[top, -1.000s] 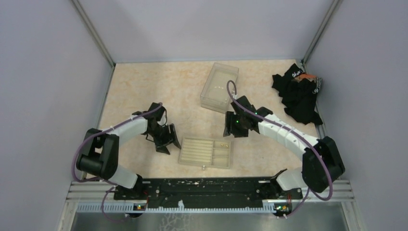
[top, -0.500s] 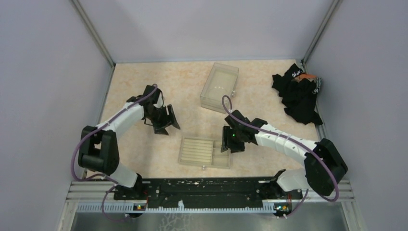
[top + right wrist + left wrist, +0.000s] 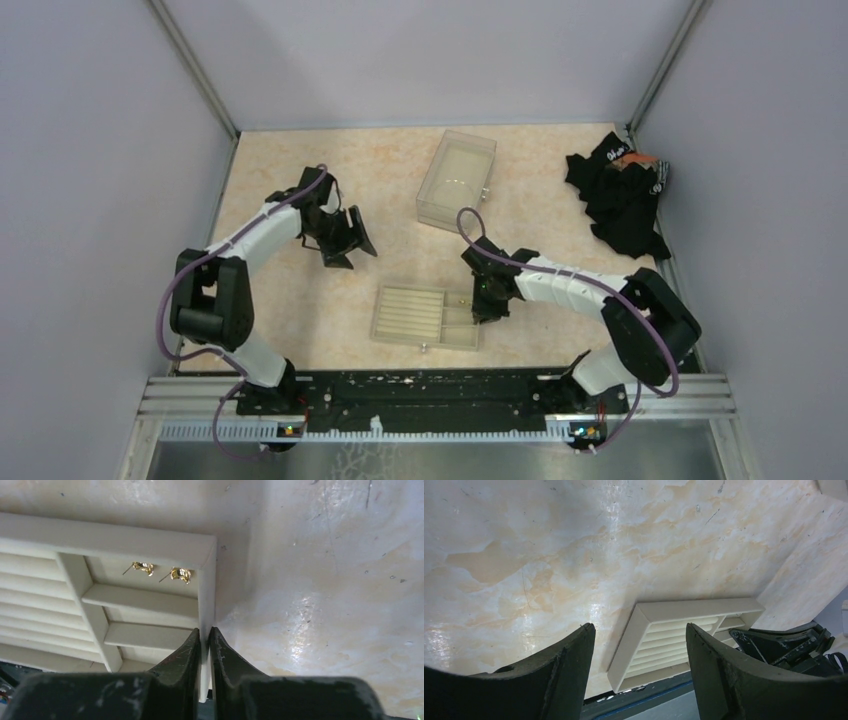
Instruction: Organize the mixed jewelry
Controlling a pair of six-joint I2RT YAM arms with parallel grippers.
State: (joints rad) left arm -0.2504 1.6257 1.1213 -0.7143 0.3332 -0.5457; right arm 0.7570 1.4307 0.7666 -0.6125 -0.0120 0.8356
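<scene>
Across the mottled beige marble-patterned table (image 3: 290, 180), two white-and-black robot arms are reaching out from the near edge. The left arm (image 3: 255, 235) is curving away to its own side and the right arm (image 3: 570, 285) is stretching inward. A crumpled black cloth heap (image 3: 620, 200) is lying well behind and outside the right arm. A clear rectangular plastic box (image 3: 457, 180) is sitting beyond both tools, nearer the right one. A beige compartmented plastic tray (image 3: 405, 312) is resting between the arms. The right gripper (image 3: 205, 630) is clamping its dark fingers tight on the tray's side wall, which is standing squeezed between the two tips. The left gripper (image 3: 639, 626) is hanging released, its jaws spread wide over bare tabletop, with the tray lying ahead of its fingertips and apart from them. Two small gold-coloured curved earrings (image 3: 180, 574) with thin posts are lying side by side in the tray's corner compartment. They are just ahead and to the left of the right gripper's fingertips, untouched.
</scene>
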